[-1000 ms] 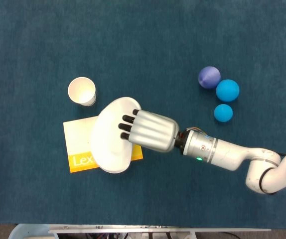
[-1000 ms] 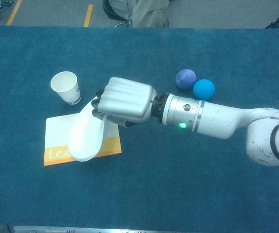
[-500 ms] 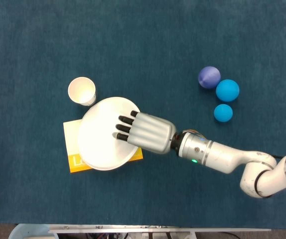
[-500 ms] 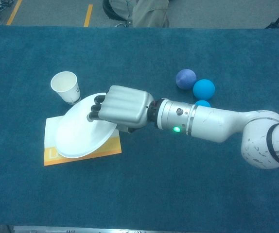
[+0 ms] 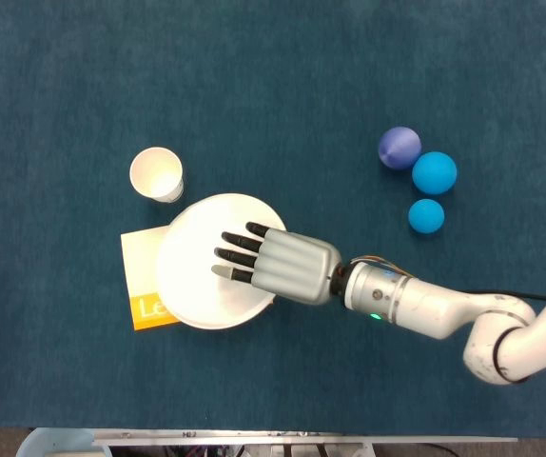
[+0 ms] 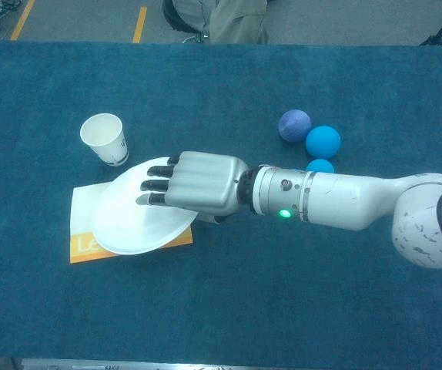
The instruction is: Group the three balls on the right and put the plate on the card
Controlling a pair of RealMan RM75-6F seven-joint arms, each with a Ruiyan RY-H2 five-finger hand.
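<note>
Blue table point(image 5: 282, 86), card point(image 5: 140, 276) mostly hidden under plate point(image 5: 192, 286).

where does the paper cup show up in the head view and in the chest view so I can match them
Head view: the cup stands left of centre, just above the plate's upper left rim.
Chest view: the cup stands at the left, up and left of the plate.
Shared landmark: the yellow card under the plate, lying below the cup in both views.

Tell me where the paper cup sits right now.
In the head view, the paper cup stands upright on the table's left side, just beyond the upper-left rim of the plate, far left of the three balls.
</note>
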